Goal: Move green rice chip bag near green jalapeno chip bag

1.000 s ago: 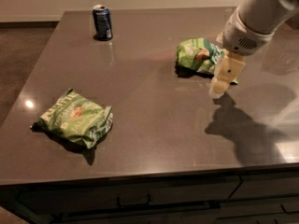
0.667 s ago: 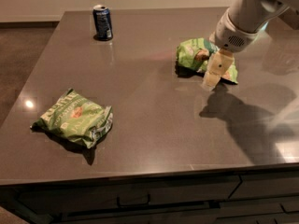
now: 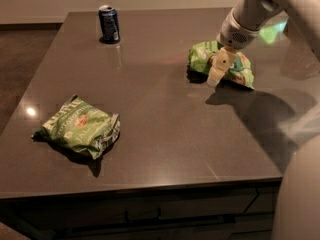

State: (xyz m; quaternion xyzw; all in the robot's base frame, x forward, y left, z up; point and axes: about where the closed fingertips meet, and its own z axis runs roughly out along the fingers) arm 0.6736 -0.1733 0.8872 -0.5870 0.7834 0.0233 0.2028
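Observation:
The green rice chip bag, bright green and wrinkly with a teal patch, lies at the right back part of the dark table. My gripper hangs right in front of the bag's middle and covers part of it. The green jalapeno chip bag, flatter and olive-green with pale edge lettering, lies near the table's front left, far from the gripper.
A blue soda can stands upright near the back left edge. The table's front edge runs along the bottom, with drawers below. My arm reaches in from the upper right, and its shadow falls on the right side of the table.
My gripper has moved away from the front of the table toward the green rice chip bag and now overlaps it. Both bags and the can have not moved.

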